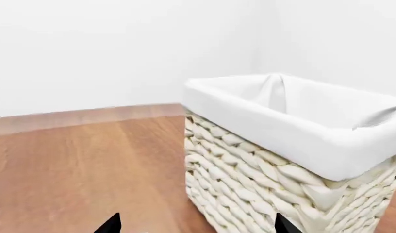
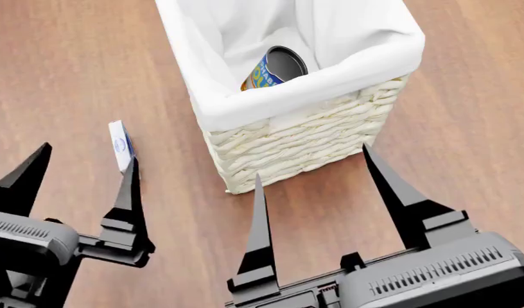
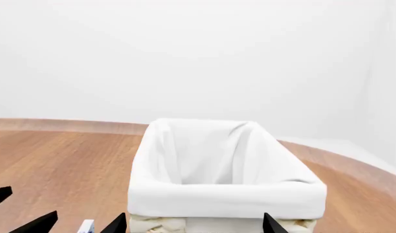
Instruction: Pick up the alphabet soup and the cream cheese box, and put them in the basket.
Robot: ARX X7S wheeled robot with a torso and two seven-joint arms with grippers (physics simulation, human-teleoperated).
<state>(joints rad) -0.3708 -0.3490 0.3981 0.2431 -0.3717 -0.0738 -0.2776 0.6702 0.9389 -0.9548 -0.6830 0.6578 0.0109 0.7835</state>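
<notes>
The soup [image 2: 273, 69] lies inside the basket [image 2: 296, 138]. The box [image 2: 121, 145] stands on edge on the surface left of it, just beyond the spread, empty left hand [image 2: 78, 168]. Light and thin: grip its flat faces. Right hand [image 2: 318, 178] spread, empty.

The basket [image 2: 300, 138] is being seen standing on the floor [image 2: 74, 64] ahead of the robot, slightly right of centre in the head view. The alphabet soup [image 2: 273, 69] is lying tilted inside the basket. The cream cheese box [image 2: 121, 145] is standing on edge on the floor, left of the basket and apart from it. The left gripper [image 2: 78, 170] is being held nearer than the box, one fingertip just beside it; the right gripper [image 2: 313, 170] is being held before the basket's near wall
</notes>
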